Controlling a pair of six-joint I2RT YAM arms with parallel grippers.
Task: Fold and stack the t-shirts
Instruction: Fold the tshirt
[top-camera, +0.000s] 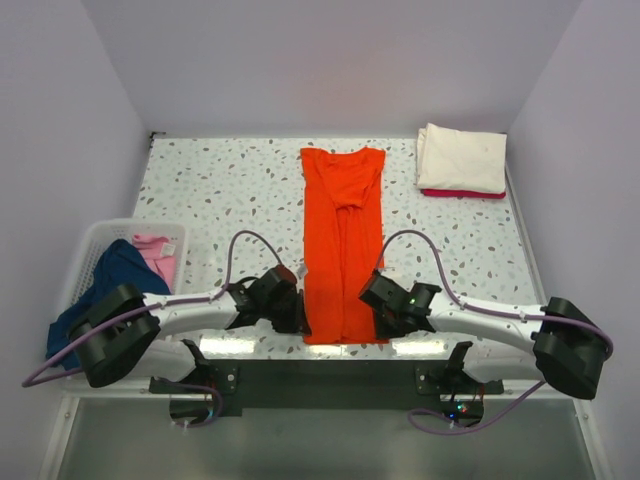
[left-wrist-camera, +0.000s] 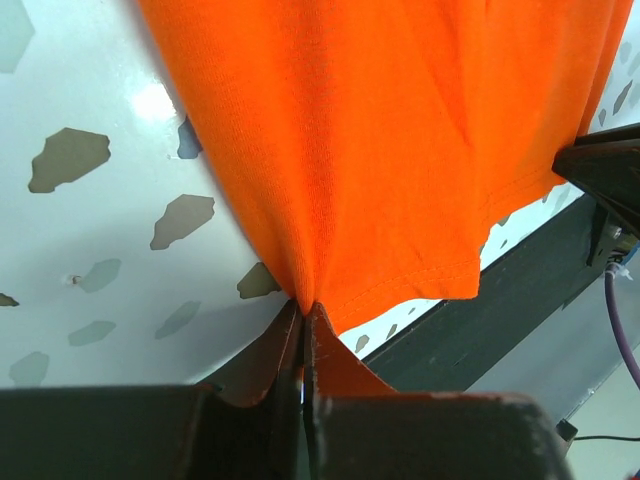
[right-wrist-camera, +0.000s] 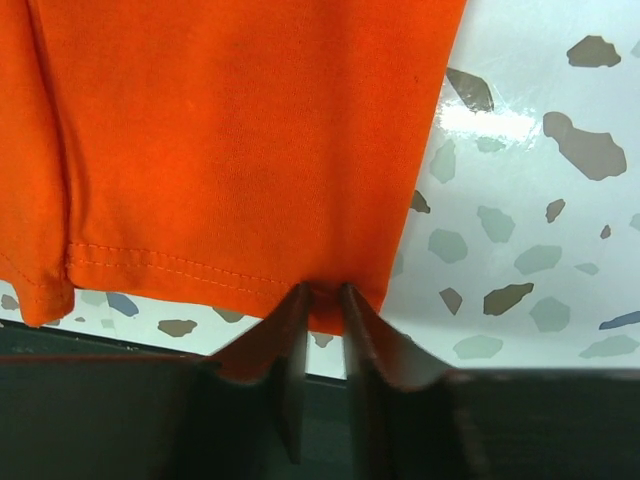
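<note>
The orange t-shirt (top-camera: 343, 240) lies on the table as a long narrow strip, collar at the far end and hem at the near edge. My left gripper (top-camera: 297, 312) is at the hem's left corner. In the left wrist view it (left-wrist-camera: 303, 305) is shut on the cloth (left-wrist-camera: 380, 150), which puckers into the jaws. My right gripper (top-camera: 376, 306) is at the hem's right corner. In the right wrist view it (right-wrist-camera: 322, 292) is still closing its nearly closed jaws on the stitched hem (right-wrist-camera: 230, 150). A folded cream-white shirt (top-camera: 462, 157) lies on a red one (top-camera: 462, 193) at the back right.
A white slatted basket (top-camera: 92, 240) stands at the left edge and holds a pink shirt (top-camera: 157, 254) and a navy blue shirt (top-camera: 112, 280). The black mounting rail (top-camera: 320, 380) runs along the table's near edge, just below the hem.
</note>
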